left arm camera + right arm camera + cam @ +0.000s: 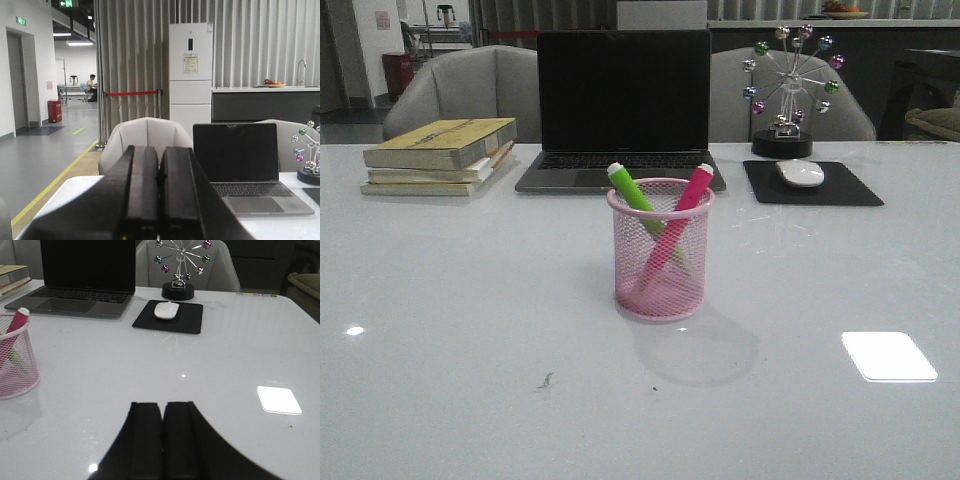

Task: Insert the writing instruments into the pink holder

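Front view: pink holder point(661, 250) stands at frame centre on the counter point(440, 330); green marker point(632, 191) and pink marker point(686, 207) both lean inside it, crossed. We judge insertion complete; no arm shows here.

Left wrist view: left gripper point(159, 192) pressed together, holding nothing, raised and facing the laptop point(240, 167).

Right wrist view: right gripper point(161, 437) pressed together, empty; the holder sits at the left edge. Next move calls only for staying clear.
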Motion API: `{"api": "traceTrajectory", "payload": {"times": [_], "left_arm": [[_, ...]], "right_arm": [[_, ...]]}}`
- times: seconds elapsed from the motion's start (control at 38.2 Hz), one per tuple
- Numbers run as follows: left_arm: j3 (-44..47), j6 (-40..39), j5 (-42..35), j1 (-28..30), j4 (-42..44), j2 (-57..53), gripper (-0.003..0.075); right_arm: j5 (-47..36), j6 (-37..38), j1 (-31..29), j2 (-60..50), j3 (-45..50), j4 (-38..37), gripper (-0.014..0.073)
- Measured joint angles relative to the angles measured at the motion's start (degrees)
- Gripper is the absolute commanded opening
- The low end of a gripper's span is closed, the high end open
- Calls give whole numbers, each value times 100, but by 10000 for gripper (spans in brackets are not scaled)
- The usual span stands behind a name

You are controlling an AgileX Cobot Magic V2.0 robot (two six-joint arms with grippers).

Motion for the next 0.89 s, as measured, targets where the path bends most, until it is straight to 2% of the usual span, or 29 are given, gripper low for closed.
{"api": "traceTrajectory", "payload": {"times": [0.37, 0.89], "left_arm": [[1000, 0, -513, 0, 0, -11, 92], [2164, 0, -606, 0, 0, -11, 92]], "right_arm": [[10, 0, 0, 0, 0, 0, 50], [10, 0, 0, 0, 0, 0, 50]]}}
